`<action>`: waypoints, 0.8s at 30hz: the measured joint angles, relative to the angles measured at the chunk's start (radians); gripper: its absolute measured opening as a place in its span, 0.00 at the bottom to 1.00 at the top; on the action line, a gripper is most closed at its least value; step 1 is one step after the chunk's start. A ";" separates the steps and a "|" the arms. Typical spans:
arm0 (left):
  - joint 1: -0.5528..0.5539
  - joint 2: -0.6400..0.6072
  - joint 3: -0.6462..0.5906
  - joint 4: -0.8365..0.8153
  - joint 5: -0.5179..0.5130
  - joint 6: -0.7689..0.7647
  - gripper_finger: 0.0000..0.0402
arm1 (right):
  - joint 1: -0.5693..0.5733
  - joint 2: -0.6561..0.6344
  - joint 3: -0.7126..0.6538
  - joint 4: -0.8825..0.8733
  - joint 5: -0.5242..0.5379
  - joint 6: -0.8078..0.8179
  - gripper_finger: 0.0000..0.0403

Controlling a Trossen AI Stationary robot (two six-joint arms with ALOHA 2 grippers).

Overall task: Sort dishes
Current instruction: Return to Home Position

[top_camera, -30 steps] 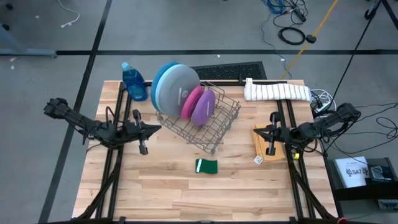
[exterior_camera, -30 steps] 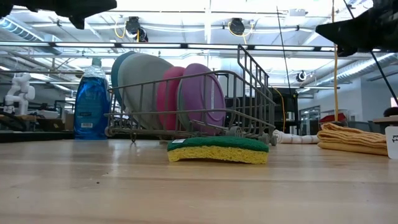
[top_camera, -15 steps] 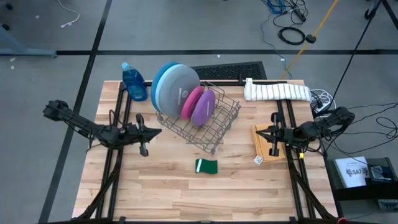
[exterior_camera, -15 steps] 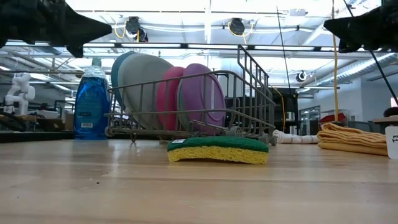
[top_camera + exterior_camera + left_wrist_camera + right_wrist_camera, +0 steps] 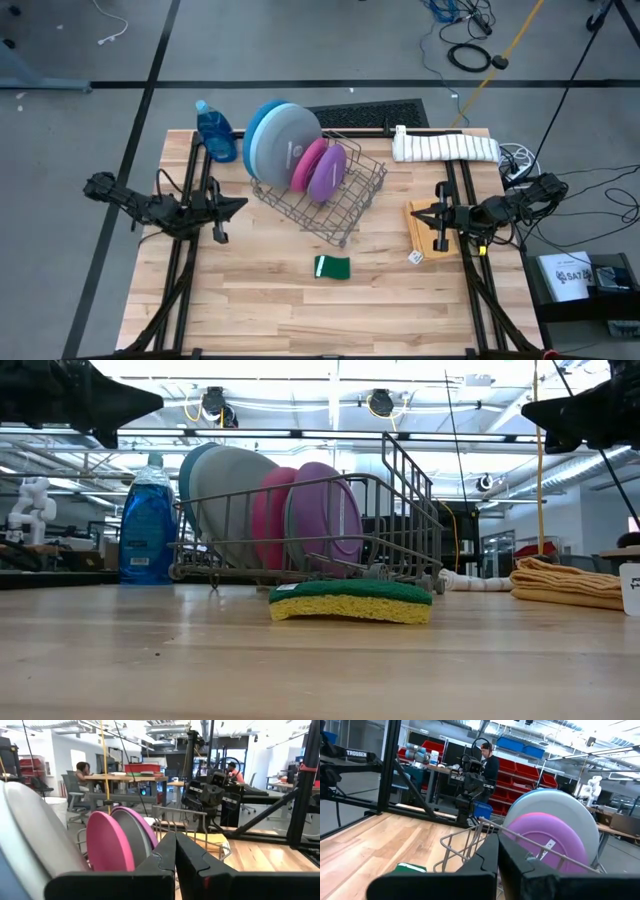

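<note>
The plates stand on edge in the grey wire rack (image 5: 345,205), which sits at the far middle of the wooden table (image 5: 270,310). Six can be told apart, packed one against the next: the large deep-blue plate (image 5: 257,128) is farthest to the left, the large pale-blue plate (image 5: 290,135) leans right beside it, then a large grey plate, the pink plate (image 5: 307,165) and a small grey plate, and the purple plate (image 5: 329,173) is nearest the rack's open right end. A green and yellow sponge (image 5: 332,266) lies flat on the table nearer than the rack, apart from it. A blue soap bottle (image 5: 215,131) stands upright at the far left corner, and a white rolled towel (image 5: 446,147) lies along the far right edge. The left gripper (image 5: 236,204) hangs above the table left of the rack, pointing toward it, its two fingers pressed together with nothing between them. The right gripper (image 5: 420,211) hangs over a folded yellow cloth (image 5: 422,236) at the right side, also pointing inward, its fingers likewise pressed together and empty.
</note>
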 joint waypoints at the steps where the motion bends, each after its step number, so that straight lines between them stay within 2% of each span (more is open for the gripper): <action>1: 0.000 -0.025 0.000 -0.025 0.000 0.000 0.01 | 0.000 0.000 0.000 -0.002 0.003 0.000 0.00; 9: 0.000 -0.181 0.000 -0.274 -0.004 -0.086 0.01 | 0.000 0.000 0.000 -0.053 0.052 0.051 0.00; 24: -0.001 -0.180 0.000 -0.384 -0.007 -0.130 0.01 | 0.000 -0.001 0.000 -0.101 0.052 0.126 0.00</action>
